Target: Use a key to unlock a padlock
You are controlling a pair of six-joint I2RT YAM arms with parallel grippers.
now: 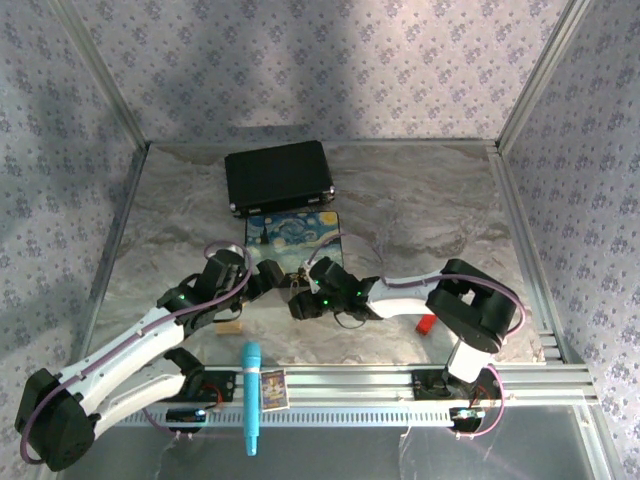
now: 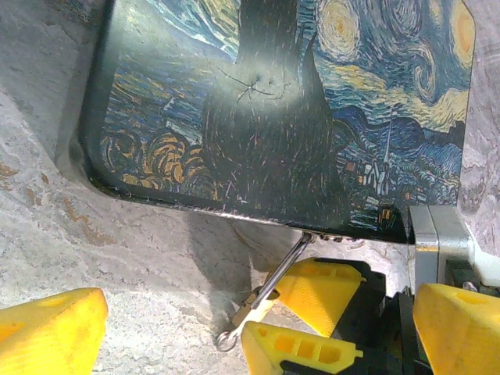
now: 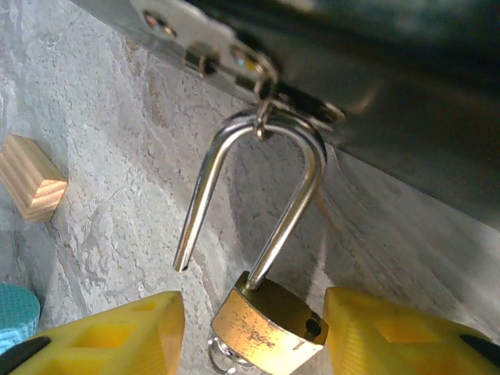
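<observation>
Right gripper point(image 3: 254, 337): jaws apart, straddling the brass body of the padlock point(image 3: 269, 322). One fingertip sits just beside it, the other shows a clear gap. The padlock is hooked by its shackle, one leg free, through the hasp of the painted box point(image 3: 406, 86). Left gripper point(image 1: 270, 278): jaws wide apart near the box's front edge, holding nothing.

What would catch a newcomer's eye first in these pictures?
The box painted with a starry night stands out in the middle of the table, on the near side of a black case. Hanging from its latch, the brass padlock has its shackle swung open, one leg free, with the right gripper's yellow fingers on either side of its body.
</observation>
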